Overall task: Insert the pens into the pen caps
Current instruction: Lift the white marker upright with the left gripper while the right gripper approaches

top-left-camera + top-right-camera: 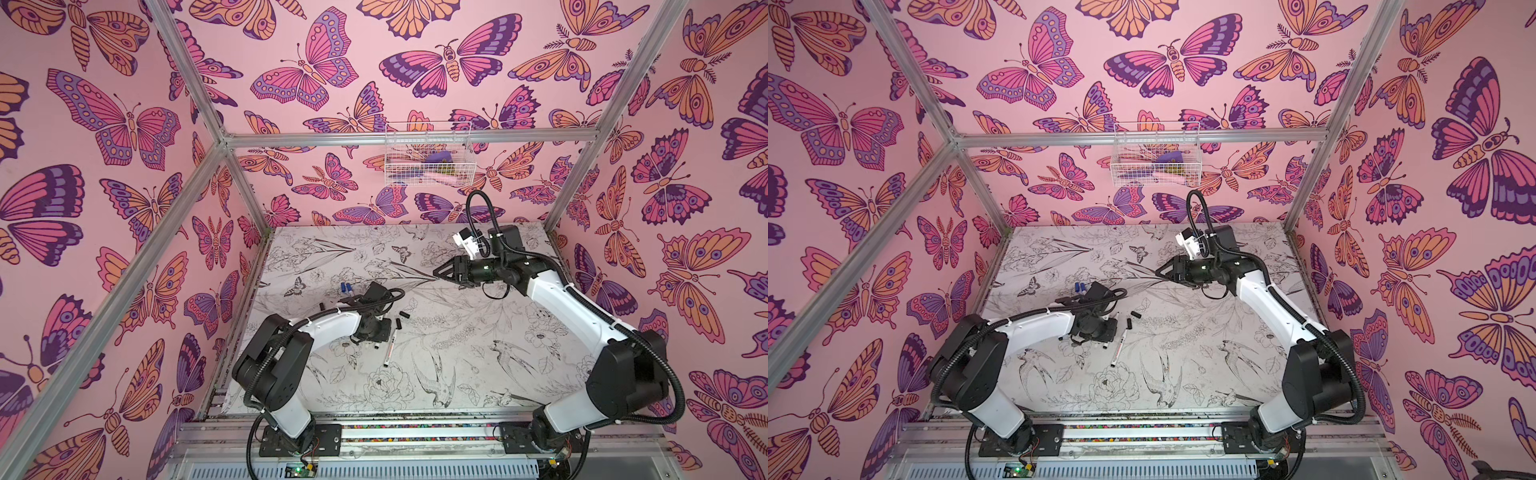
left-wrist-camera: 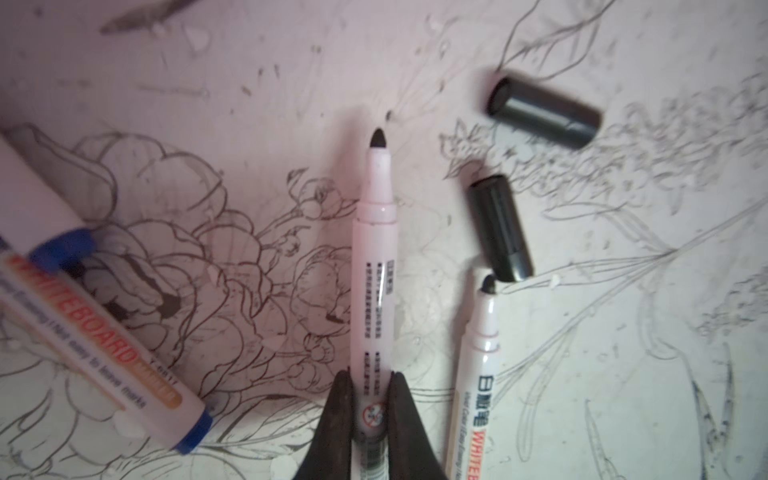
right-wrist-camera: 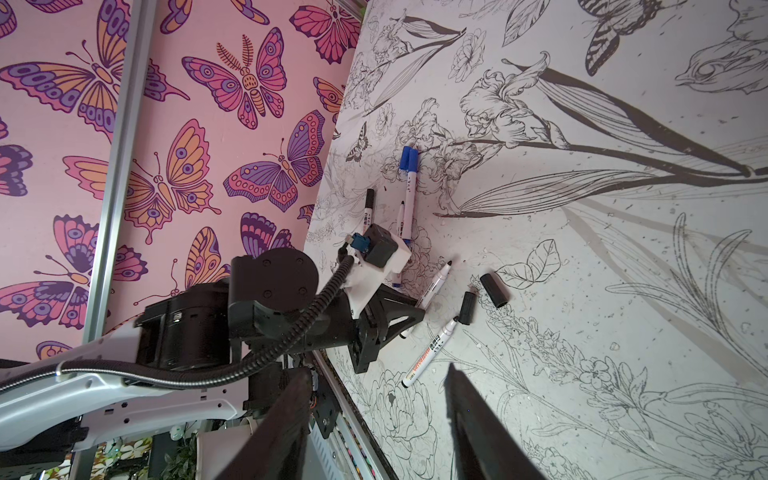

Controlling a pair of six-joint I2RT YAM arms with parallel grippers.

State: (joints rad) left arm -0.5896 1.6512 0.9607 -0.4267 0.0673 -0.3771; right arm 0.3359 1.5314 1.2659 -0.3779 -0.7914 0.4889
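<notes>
In the left wrist view my left gripper (image 2: 372,376) is shut on the barrel of a white pen (image 2: 374,270), whose uncapped black tip points away from the jaws. Two black pen caps (image 2: 544,112) (image 2: 500,228) lie loose to the right of that tip. Beside the held pen lies another black-tipped pen (image 2: 478,353). Across from it is a pen with a blue end plug (image 2: 95,353). In both top views the left wrist (image 1: 370,328) (image 1: 1092,328) hides its jaws. My right gripper (image 1: 436,272) (image 1: 1158,272) (image 3: 378,372) hangs open and empty above the table, well away from the pens.
Blue caps (image 1: 347,287) (image 3: 409,158) sit on pens near the table's left edge, with a black cap (image 1: 322,306) close by. A loose pen (image 1: 390,349) lies nearer the front. A wire basket (image 1: 428,153) hangs on the back wall. Aluminium frame posts border the printed table (image 1: 457,374).
</notes>
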